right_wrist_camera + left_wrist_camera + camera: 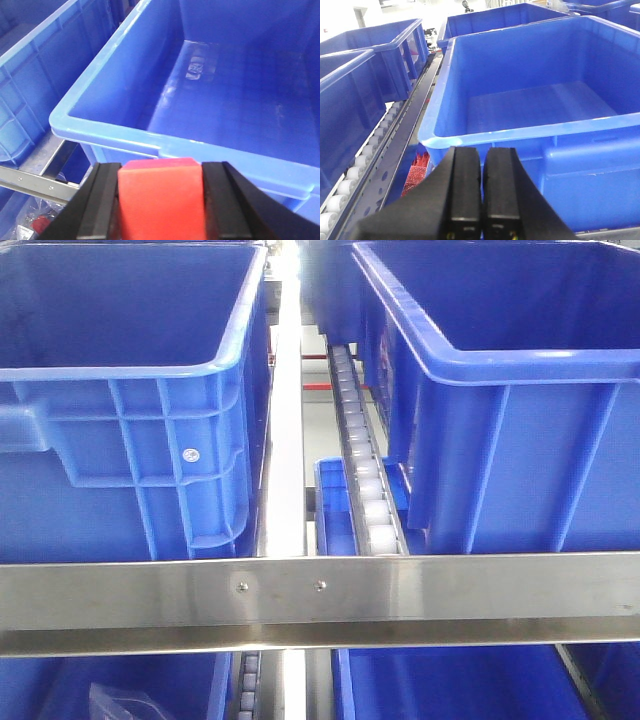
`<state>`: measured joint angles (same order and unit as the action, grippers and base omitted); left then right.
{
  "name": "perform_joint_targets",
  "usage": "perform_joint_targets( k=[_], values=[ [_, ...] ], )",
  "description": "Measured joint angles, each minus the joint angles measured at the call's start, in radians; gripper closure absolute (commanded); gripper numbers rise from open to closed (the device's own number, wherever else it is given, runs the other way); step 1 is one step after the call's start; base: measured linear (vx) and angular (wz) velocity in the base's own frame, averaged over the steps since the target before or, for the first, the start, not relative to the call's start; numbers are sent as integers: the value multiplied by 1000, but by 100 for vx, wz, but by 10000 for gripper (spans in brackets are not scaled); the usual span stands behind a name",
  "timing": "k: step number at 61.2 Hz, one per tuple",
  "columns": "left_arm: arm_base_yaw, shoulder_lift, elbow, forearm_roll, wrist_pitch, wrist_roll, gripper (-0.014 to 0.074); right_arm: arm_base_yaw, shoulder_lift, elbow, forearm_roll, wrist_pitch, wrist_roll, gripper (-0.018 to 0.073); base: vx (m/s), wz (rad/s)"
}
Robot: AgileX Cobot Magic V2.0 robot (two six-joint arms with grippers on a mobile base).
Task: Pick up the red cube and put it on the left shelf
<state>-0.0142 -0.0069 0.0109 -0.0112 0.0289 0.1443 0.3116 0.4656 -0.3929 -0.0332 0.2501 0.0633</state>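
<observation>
My right gripper (161, 172) is shut on the red cube (161, 200), which fills the gap between the two black fingers. It is held just in front of the near rim of a large empty blue bin (150, 132). My left gripper (481, 157) is shut and empty, its black fingers pressed together in front of the near rim of another large blue bin (530, 132). Neither gripper shows in the front view. The left shelf bin (130, 370) and the right shelf bin (520, 380) stand side by side there.
A steel shelf rail (320, 600) crosses the front view below the bins. A roller track (365, 470) runs between them, and another (360, 165) lies left of the left gripper. Red mesh items (417, 172) lie below. More blue bins stand behind and underneath.
</observation>
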Motion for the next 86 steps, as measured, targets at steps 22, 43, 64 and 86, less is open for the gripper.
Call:
perform_joint_targets(
  k=[22, 43, 64, 86],
  values=[
    [0, 0, 0, 0, 0, 0, 491, 0, 0, 0, 0, 0, 0, 501, 0, 0],
    [0, 0, 0, 0, 0, 0, 491, 0, 0, 0, 0, 0, 0, 501, 0, 0],
    [0, 0, 0, 0, 0, 0, 491, 0, 0, 0, 0, 0, 0, 501, 0, 0],
    [0, 0, 0, 0, 0, 0, 491, 0, 0, 0, 0, 0, 0, 501, 0, 0]
  ],
)
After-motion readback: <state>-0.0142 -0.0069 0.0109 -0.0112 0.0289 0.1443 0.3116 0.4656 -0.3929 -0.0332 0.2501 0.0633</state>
